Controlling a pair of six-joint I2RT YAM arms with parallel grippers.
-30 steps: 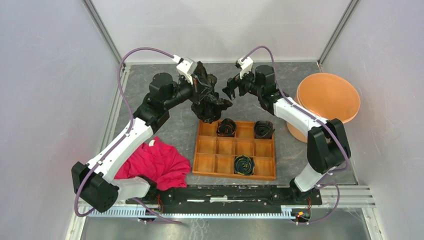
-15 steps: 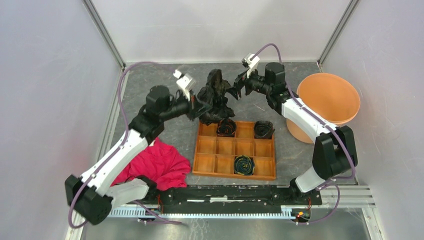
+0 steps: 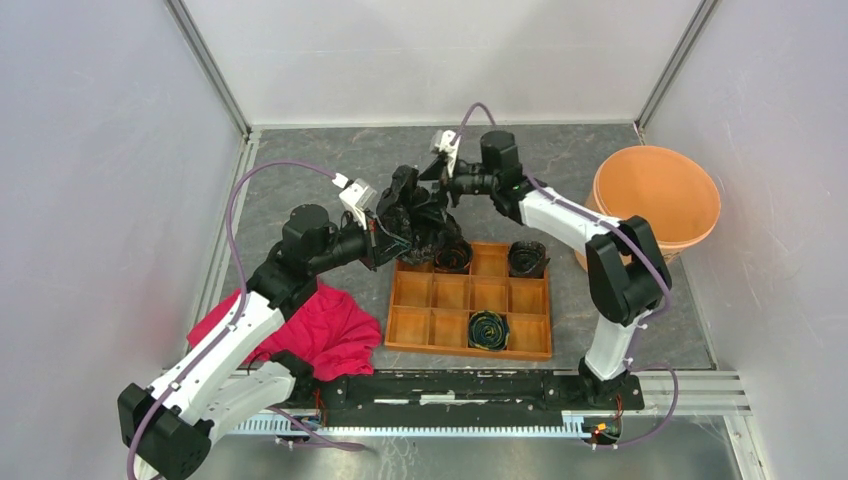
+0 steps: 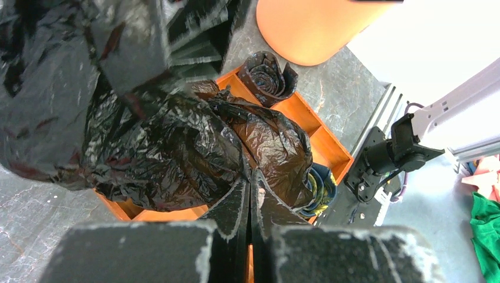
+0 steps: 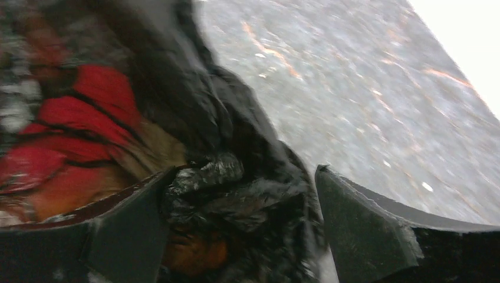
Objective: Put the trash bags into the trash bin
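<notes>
Top external shows, nearest the arm bases, a red-pink cloth (image 3: 315, 330) bunched on the grey table (image 3: 300, 170), partly under the left arm. Just to its right lies the flat wooden tray (image 3: 445, 295) of square compartments. Three small dark rolls (image 3: 488, 330) sit in it: one in the near row and two in the far row, one of those at the right end and the other toward the left, partly hidden by black plastic.

Above the tray's far-left corner the left gripper (image 3: 400, 225) is clamped tight on the trash bag (image 3: 425, 212), a crumpled bundle of glossy black film held up off the table and hanging over the tray's far edge. In the left wrist view its fingers (image 4: 233, 206) are pressed flat together, with the film gathered at their tips and the bundle bulging beyond them over the orange compartments.

Just beyond, the right gripper (image 3: 432, 192) reaches in from the far side with its jaws spread wide. The right wrist view is blurred. It shows the two fingers (image 5: 365, 230) set apart with a lump of the black film between them, not squeezed; whether either finger touches it I cannot tell.

The trash bin (image 3: 655, 195) stands upright at the far right of the table, well apart from the bag.
</notes>
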